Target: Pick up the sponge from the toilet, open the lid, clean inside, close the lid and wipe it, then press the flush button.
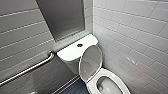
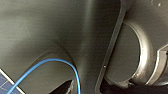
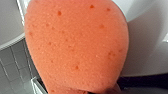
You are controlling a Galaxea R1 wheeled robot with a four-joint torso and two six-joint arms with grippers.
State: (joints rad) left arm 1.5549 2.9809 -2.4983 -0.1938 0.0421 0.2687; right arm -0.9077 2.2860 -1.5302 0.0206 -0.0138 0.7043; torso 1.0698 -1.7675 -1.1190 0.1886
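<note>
Looking down into a tight bathroom corner here. Grey tiled walls (image 1: 140, 27) on both sides, long rectangular tiles with pale grout lines, and they meet just right of centre in the head view. A darker flat panel (image 1: 62, 17) sits on the left wall at the upper middle of the frame; can't tell if it's a mirror or a recess. A shiny metal grab bar (image 1: 27, 68) runs diagonally across the lower left, fixed to that same wall. The floor (image 1: 75, 88) is a dark blue patch at the bottom centre.

The toilet (image 1: 72, 65) is tucked right into the corner, white and glossy. Its tank top (image 1: 67, 53) is about mid-frame, with the flush button (image 1: 79, 45), small, dark and round, in the middle of it. The lid (image 1: 90, 62) is up, standing nearly upright against the tank with its underside facing the camera. The bowl (image 1: 113, 75) is open at the lower right, with a bright rim and a greyer inside.

The sponge (image 3: 75, 47) looks huge in the right wrist view. It's orange-red with little pores all over, and its narrower end is nearest the camera. The right gripper (image 3: 83, 90) is clamped on that narrow end as far as I can see, with white ceramic and grey tile behind.

Left wrist view has the robot's dark plate, a looping blue cable (image 2: 50, 61) and a sliver of blue tiled floor. Can't tell whether the left gripper is wide or narrow.
</note>
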